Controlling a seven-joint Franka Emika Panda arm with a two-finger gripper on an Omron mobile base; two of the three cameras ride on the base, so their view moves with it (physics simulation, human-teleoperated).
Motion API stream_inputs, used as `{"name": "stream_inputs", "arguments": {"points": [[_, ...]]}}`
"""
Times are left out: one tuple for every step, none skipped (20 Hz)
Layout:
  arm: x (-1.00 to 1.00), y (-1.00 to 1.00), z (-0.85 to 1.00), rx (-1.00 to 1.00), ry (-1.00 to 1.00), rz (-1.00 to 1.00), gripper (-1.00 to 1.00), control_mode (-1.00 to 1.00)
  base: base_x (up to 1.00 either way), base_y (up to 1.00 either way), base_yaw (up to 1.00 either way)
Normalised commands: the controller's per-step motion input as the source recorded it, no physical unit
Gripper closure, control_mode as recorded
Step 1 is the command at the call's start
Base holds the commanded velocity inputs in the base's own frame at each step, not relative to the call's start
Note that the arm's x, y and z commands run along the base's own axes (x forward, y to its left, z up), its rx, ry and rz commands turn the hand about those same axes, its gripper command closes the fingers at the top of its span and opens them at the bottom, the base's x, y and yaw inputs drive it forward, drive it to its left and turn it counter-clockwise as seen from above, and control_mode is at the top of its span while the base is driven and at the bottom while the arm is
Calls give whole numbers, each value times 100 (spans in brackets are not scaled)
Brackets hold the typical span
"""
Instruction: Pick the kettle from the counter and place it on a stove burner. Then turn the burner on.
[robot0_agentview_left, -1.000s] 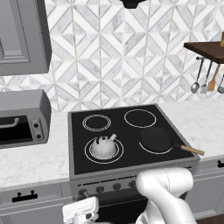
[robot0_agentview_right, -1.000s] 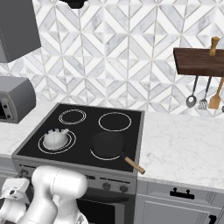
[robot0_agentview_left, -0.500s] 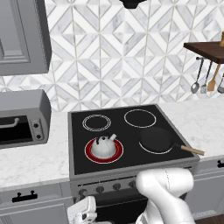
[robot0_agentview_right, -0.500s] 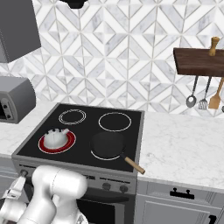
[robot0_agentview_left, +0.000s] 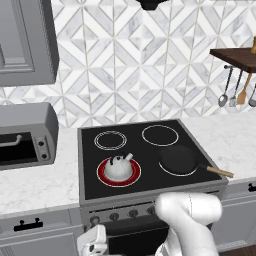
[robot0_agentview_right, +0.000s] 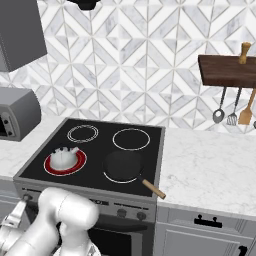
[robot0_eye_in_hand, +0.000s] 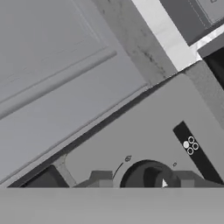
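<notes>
Toaster oven (robot0_agentview_left: 22, 135), grey, stands on the desk (robot0_agentview_left: 35, 187) at far left, well apart from the cooktop.

Kettle (robot0_agentview_left: 120, 167) sits upright on the front-left stove burner (robot0_agentview_left: 102, 172), which shows a solid red disc around the kettle's base. In the right base view the kettle (robot0_agentview_right: 64, 157) stands centred on the same red burner (robot0_agentview_right: 79, 161). The rear-left and rear-right ring circles are dark and bare.

Frying pan (robot0_agentview_left: 179, 159), flat and black, rests on the front-right ring circle, its wooden handle pointing toward the front right corner of the cooktop.

Gripper (robot0_agentview_left: 93, 244) is low, in front of the stove's control panel, below the leftmost knobs (robot0_agentview_left: 95, 219). In the hand view a dark round knob (robot0_eye_in_hand: 146, 175) lies between the finger tips, beside a small burner diagram on the panel. Whether the jaws are wide or narrow cannot be told.

Utensils (robot0_agentview_right: 231, 107) hang beneath a wooden shelf (robot0_agentview_right: 225, 70) at right.
</notes>
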Motion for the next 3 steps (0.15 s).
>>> {"name": "stream_inputs", "arguments": {"points": [[32,64,0,-55,34,0,100,-100,0,0,0],[32,66,0,-55,34,0,100,-100,0,0,0],[33,67,0,-56,36,0,100,-100,0,0,0]]}}
